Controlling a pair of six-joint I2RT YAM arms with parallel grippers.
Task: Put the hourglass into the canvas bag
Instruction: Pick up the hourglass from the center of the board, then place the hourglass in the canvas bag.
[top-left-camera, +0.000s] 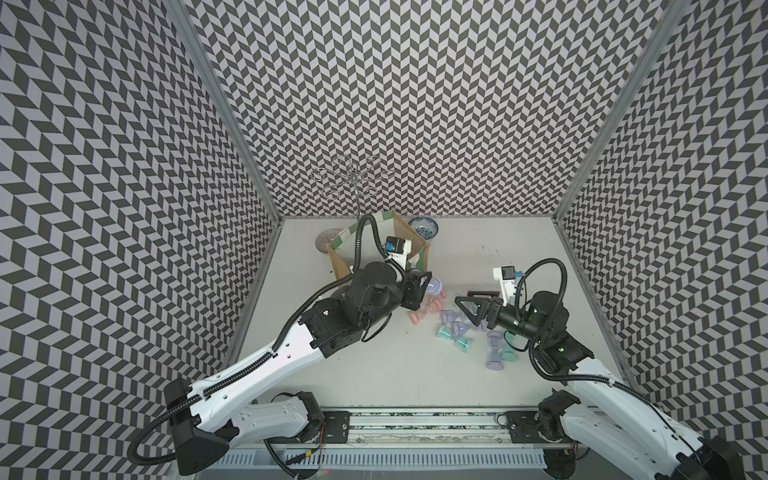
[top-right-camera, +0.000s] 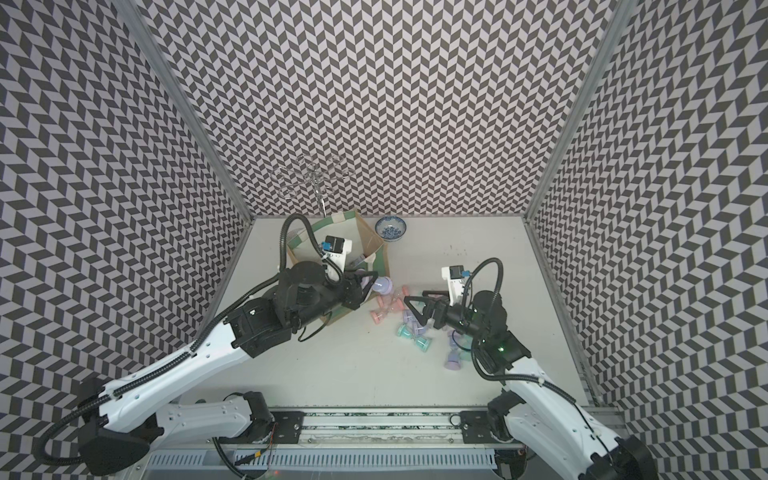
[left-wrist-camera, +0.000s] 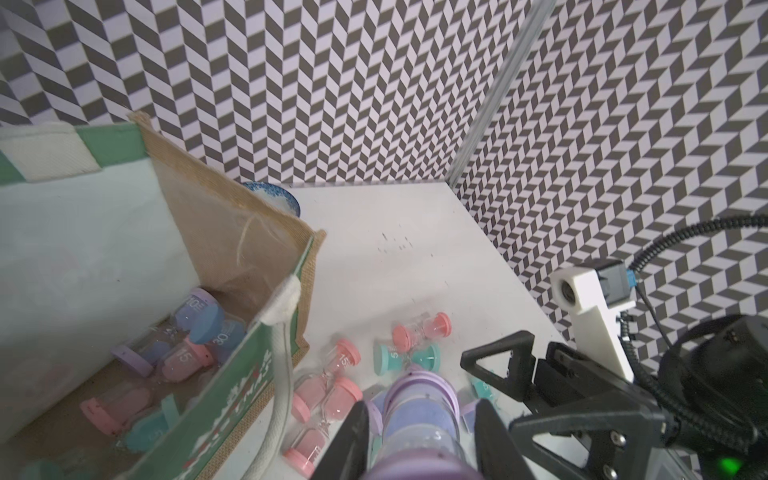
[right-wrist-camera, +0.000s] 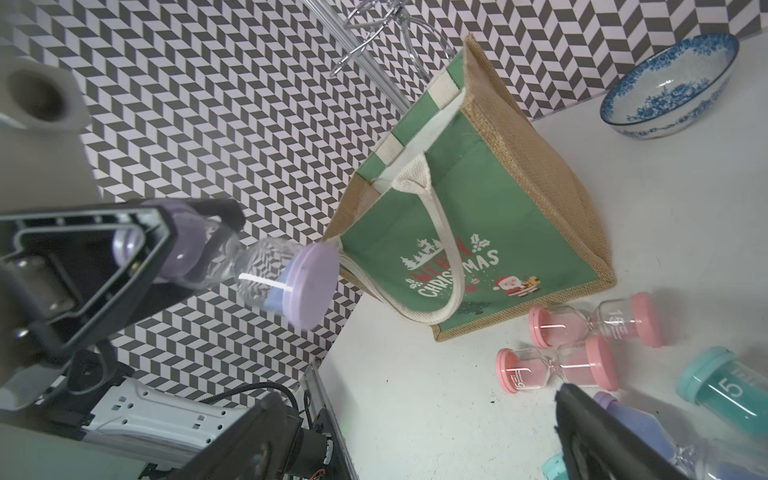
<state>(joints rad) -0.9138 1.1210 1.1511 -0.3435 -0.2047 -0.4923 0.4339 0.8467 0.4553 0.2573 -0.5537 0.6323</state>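
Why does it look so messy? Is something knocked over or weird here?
Yes. Lots of hourglasses lie tipped on their sides in a jumble on the table beside the canvas bag. More lie piled inside the bag. The left gripper holds a purple hourglass in the air.

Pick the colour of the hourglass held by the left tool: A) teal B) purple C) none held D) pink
B: the left tool is shut on a purple-capped hourglass near the bag.
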